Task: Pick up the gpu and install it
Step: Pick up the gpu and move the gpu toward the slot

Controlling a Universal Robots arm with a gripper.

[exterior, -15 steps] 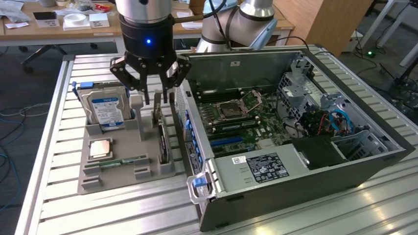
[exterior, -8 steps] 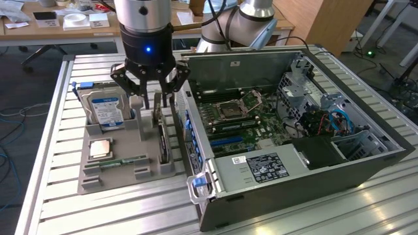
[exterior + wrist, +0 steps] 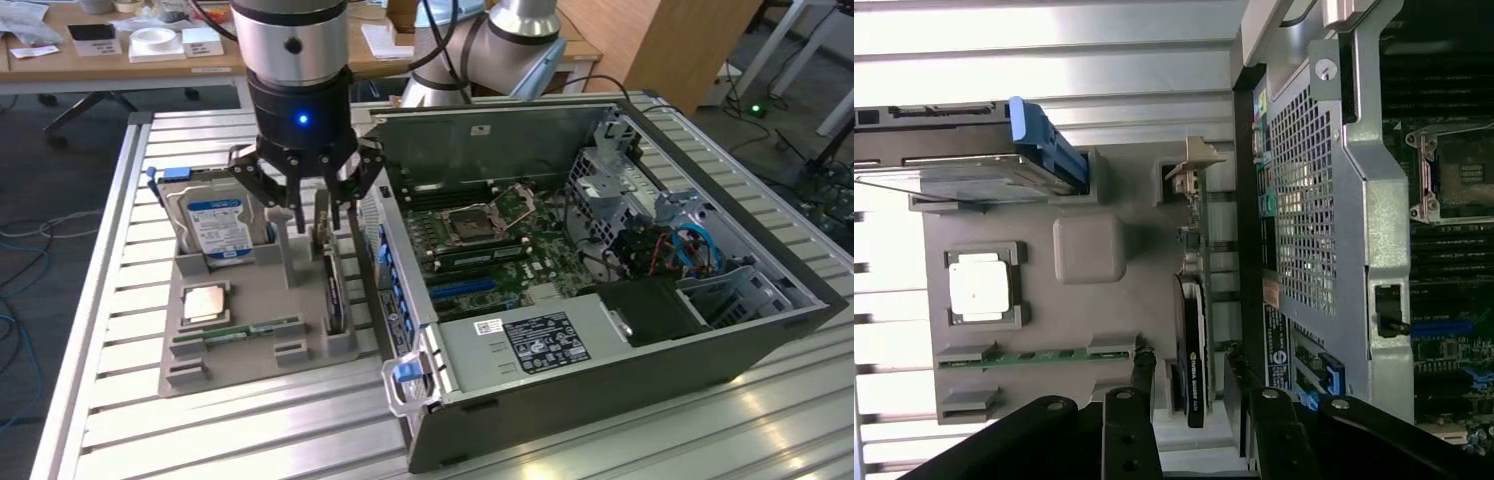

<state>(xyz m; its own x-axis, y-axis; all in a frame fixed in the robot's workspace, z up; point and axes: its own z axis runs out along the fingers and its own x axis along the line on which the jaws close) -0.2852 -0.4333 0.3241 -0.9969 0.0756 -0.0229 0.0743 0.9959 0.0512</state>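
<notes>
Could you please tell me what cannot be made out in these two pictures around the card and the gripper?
- Bottom edge of the card: exterior view, sunk into the grey tray.
- Part of the hard drive: wrist view, cut off by the picture's edge.
- Print on the computer's label: exterior view, too small.

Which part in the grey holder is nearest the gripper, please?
The gpu, the thin card standing on edge beside the computer case, directly under the gripper.

Slatted metal table point(image 3: 114, 300): grey tray point(image 3: 227, 378), open computer case point(image 3: 601, 400).
</notes>
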